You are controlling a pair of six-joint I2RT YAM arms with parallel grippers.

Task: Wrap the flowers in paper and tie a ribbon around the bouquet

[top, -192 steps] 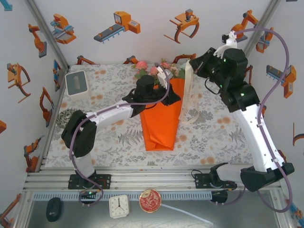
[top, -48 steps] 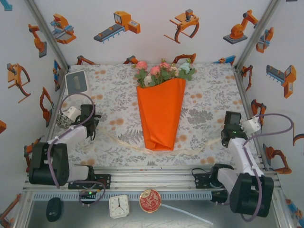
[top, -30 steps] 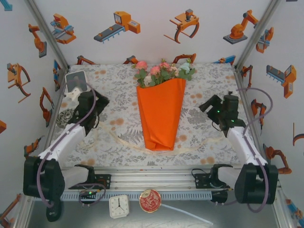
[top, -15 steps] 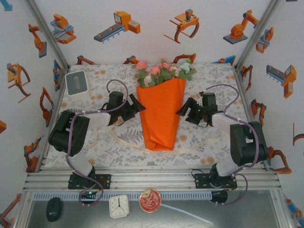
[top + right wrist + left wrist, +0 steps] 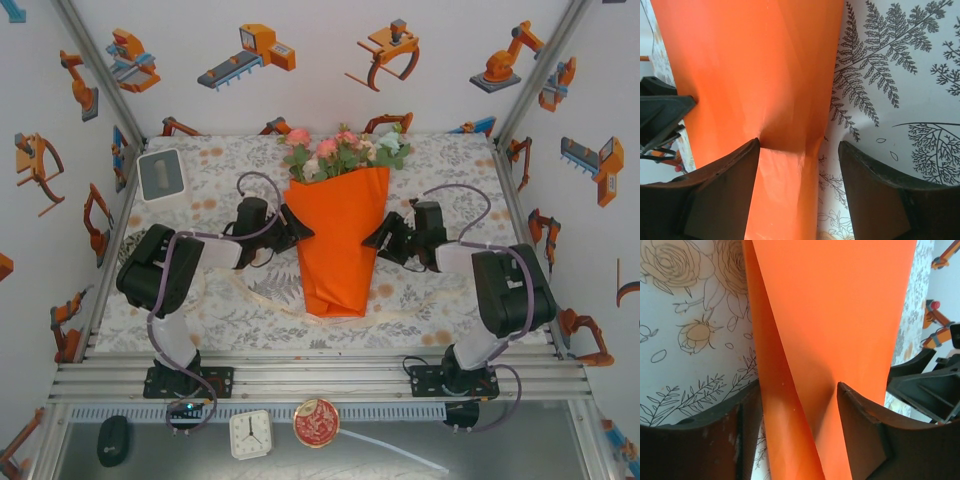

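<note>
Jaws of left gripper (image 5: 797, 390) and right gripper (image 5: 800, 145) stand half-open astride the bouquet (image 5: 338, 240) at nine and three o'clock, nothing clamped. Both have just swung in from the sides; the ribbon (image 5: 262, 298) lies untied beneath the six o'clock tip.

**Hidden and cropped**

Stems of the flowers (image 5: 340, 150) are out of sight inside the cone of paper (image 5: 338, 240); blooms and leaves stand above its top rim. The ribbon (image 5: 262, 296) passes under the cone's narrow end, its middle stretch covered. Left wrist view: paper (image 5: 840, 315) cropped top and bottom. Right wrist view: paper (image 5: 750, 65) cropped likewise. Clock (image 5: 250, 433) dial too small to read.
</note>
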